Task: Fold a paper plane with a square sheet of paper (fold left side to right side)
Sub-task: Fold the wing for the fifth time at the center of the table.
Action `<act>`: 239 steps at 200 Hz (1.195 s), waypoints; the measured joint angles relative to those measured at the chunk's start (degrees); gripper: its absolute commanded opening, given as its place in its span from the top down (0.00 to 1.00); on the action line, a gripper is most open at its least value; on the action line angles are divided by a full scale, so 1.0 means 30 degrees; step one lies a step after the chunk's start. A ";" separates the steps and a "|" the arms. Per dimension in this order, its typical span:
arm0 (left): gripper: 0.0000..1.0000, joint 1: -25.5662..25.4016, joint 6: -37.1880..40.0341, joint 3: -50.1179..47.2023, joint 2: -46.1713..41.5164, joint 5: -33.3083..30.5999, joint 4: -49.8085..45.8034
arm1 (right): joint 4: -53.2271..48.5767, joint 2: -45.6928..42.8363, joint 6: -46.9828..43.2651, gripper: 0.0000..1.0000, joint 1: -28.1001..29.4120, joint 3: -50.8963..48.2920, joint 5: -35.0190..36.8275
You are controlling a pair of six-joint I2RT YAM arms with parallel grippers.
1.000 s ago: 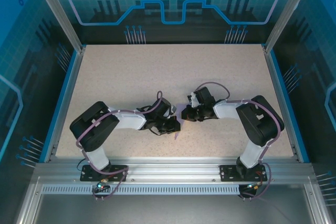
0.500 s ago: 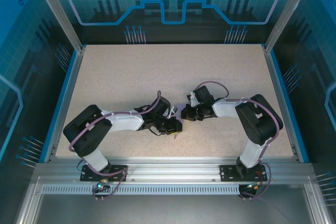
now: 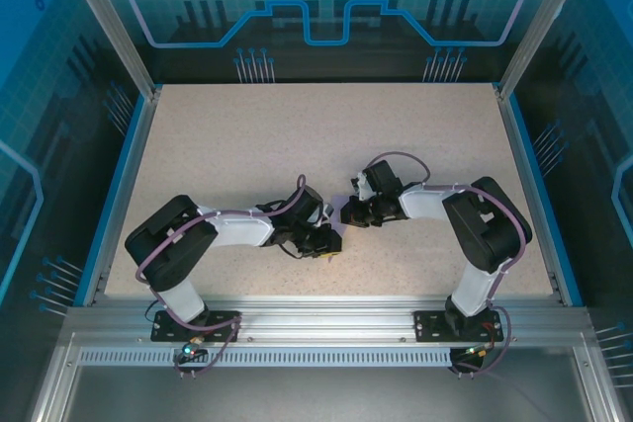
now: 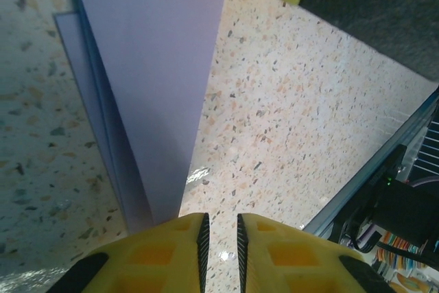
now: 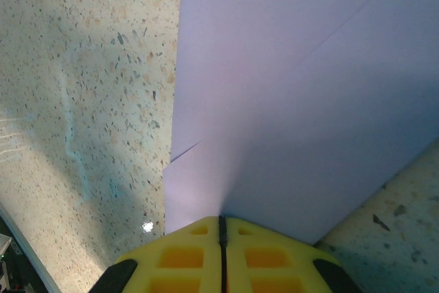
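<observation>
lavender paper (image 5: 288, 101), folded into layers, lies on the speckled counter (image 3: 297, 135), near the middle and toward the near edge, in the small space between my two end effectors.

my right end effector (image 5: 221, 228) is closed. its yellow fingertips (image 5: 185, 252) meet in a thin dark seam, and the paper's near edge runs straight into that seam, so i am pinching the sheet at its edge. from my right wrist camera the paper spreads away from the fingertips as a broad panel. a fine diagonal crease (image 5: 343, 22) crosses its upper right part, and the short edge of a layer shows at its left side.

my left end effector (image 4: 221, 235) has its yellow fingers (image 4: 164, 252) parted by a narrow gap, and through that gap i see bare counter, not paper. from my left wrist camera the paper is a long strip that narrows toward me. its narrow end reaches the finger on the left of that view, but i cannot tell whether it touches it. a lower layer shows along the strip's left side.

from above, the two end effectors stand close together, the left one nearer the bases.
</observation>
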 measured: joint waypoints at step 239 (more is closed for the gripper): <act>0.82 0.0000 0.0066 -0.0466 0.0007 -0.0911 -0.0255 | -0.1916 0.0532 -0.0743 0.92 0.0000 0.1202 0.0036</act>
